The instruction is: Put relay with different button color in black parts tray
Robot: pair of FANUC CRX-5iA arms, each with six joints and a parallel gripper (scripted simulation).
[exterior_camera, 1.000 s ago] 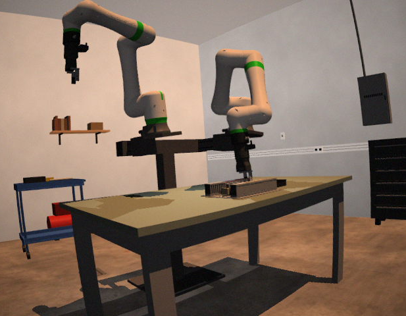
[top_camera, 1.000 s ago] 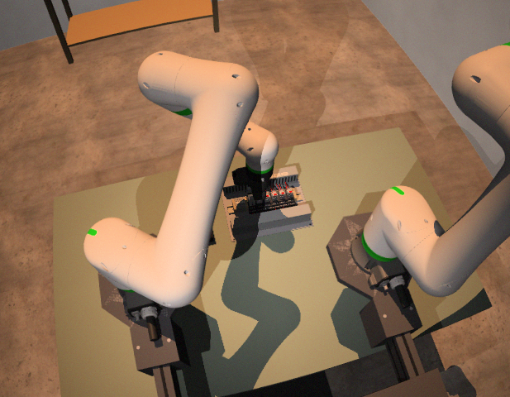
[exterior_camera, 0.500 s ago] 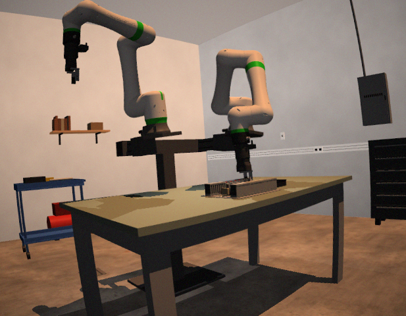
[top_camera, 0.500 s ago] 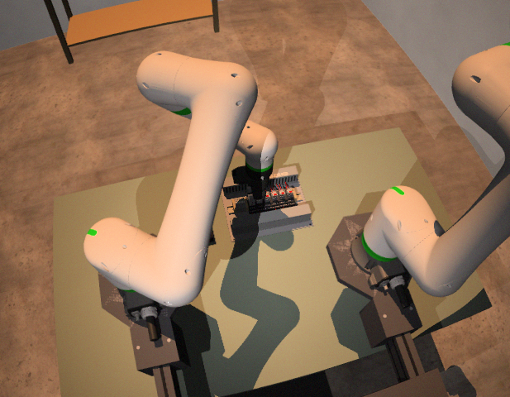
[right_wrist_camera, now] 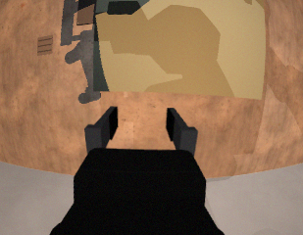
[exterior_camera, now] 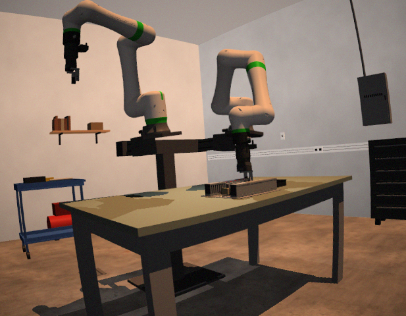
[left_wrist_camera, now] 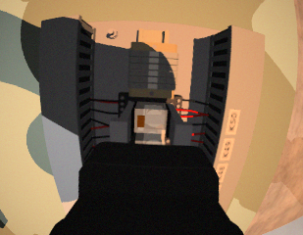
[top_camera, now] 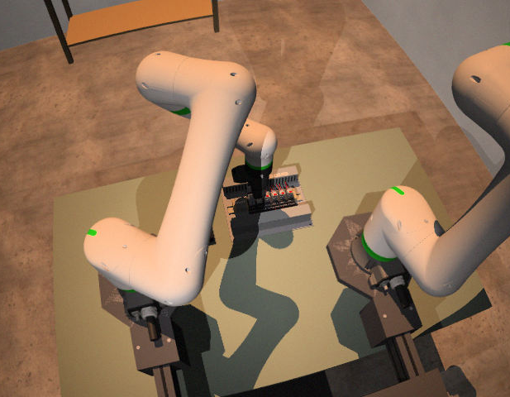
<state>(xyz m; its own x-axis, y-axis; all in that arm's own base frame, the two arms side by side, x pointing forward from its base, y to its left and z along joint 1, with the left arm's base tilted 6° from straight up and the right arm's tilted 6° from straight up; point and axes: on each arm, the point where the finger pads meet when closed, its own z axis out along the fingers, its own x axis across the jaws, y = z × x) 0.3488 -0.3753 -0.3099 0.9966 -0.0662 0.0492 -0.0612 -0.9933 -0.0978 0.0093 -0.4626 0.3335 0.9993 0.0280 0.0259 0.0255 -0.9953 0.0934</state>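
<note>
The relay panel [top_camera: 227, 215] [exterior_camera: 254, 187] [left_wrist_camera: 249, 73] looks flat on the table. My left gripper [top_camera: 258, 199] [exterior_camera: 248, 177] [left_wrist_camera: 150, 113] is over it, shut on a clear-cased relay [left_wrist_camera: 156, 116] with an orange-brown button, at the end of the row beside the terminal blocks. I cannot tell if this relay is raised from its socket. Red-buttoned relays [top_camera: 282, 193] stand in the row beside my fingers; some are hidden. My right gripper [exterior_camera: 74, 76] [right_wrist_camera: 141, 117] is open and empty, high up and away from the panel. The black parts tray [top_camera: 212, 240] [exterior_camera: 281, 182] is mostly hidden.
Slotted wire ducts [top_camera: 284, 218] [left_wrist_camera: 63, 73] [left_wrist_camera: 217, 73] run along both sides of the relay row. Thin red and black wires [left_wrist_camera: 190, 114] lead from the sockets to the ducts. The left arm's forearm passes above the tray in the top view.
</note>
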